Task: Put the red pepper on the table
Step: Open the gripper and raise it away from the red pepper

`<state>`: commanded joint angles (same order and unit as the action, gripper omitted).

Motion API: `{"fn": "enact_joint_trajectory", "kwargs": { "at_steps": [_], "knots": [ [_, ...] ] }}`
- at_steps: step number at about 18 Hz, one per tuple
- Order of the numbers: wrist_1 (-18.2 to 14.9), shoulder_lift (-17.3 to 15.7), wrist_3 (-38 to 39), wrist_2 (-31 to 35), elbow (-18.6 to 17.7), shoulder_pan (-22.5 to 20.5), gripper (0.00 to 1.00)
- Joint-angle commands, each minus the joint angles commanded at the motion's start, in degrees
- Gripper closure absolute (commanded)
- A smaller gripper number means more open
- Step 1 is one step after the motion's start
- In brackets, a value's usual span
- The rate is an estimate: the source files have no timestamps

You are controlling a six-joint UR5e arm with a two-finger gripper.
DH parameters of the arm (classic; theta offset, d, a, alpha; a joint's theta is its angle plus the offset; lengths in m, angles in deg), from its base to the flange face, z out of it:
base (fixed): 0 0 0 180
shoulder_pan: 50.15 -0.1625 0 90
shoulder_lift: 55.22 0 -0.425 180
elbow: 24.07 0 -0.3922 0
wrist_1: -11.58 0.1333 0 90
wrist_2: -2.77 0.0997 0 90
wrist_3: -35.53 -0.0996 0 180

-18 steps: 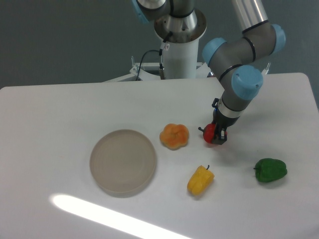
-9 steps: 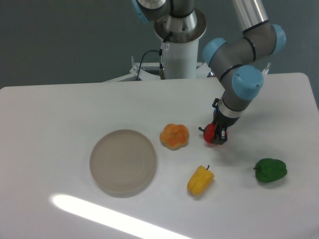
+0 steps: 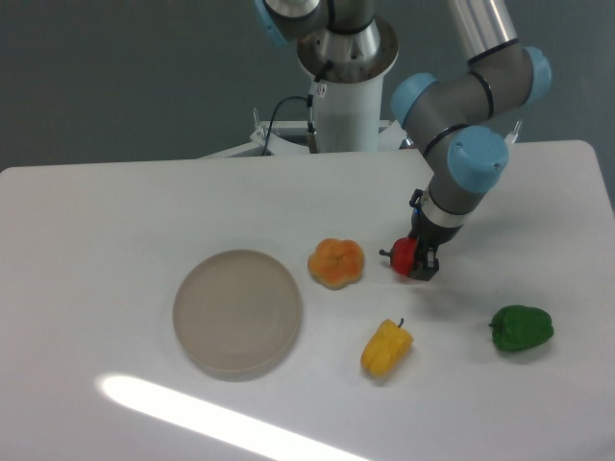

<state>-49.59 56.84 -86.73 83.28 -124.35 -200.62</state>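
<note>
The small glossy red pepper (image 3: 404, 255) sits between the dark fingers of my gripper (image 3: 415, 259), right of the table's (image 3: 115, 221) middle. The gripper points straight down from the blue-and-grey wrist and is shut on the pepper. The pepper's dark stem pokes out to the left. It hangs at or just above the white tabletop; whether it touches cannot be told.
An orange lobed pepper (image 3: 336, 262) lies just left of the red one. A yellow pepper (image 3: 386, 348) lies in front, a green pepper (image 3: 521, 327) at the front right. A round beige-grey plate (image 3: 237, 310) stands at the left. The robot base (image 3: 344, 86) is at the back.
The gripper and the red pepper have hardly moved. Nothing else has moved.
</note>
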Motion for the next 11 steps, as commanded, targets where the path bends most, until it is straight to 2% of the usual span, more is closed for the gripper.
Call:
{"fn": "enact_joint_trajectory", "kwargs": {
  "at_steps": [1, 6, 10, 11],
  "knots": [
    [-0.09, -0.18, 0.0, 0.0, 0.35, -0.09, 0.0],
    [-0.26, -1.32, 0.35, 0.26, 2.1, -0.09, 0.0],
    [-0.79, -1.93, 5.78, -0.18, 5.7, 0.17, 0.0],
    [-1.05, -2.72, 9.54, -0.18, 7.45, 0.7, 0.0]
  ]
}}
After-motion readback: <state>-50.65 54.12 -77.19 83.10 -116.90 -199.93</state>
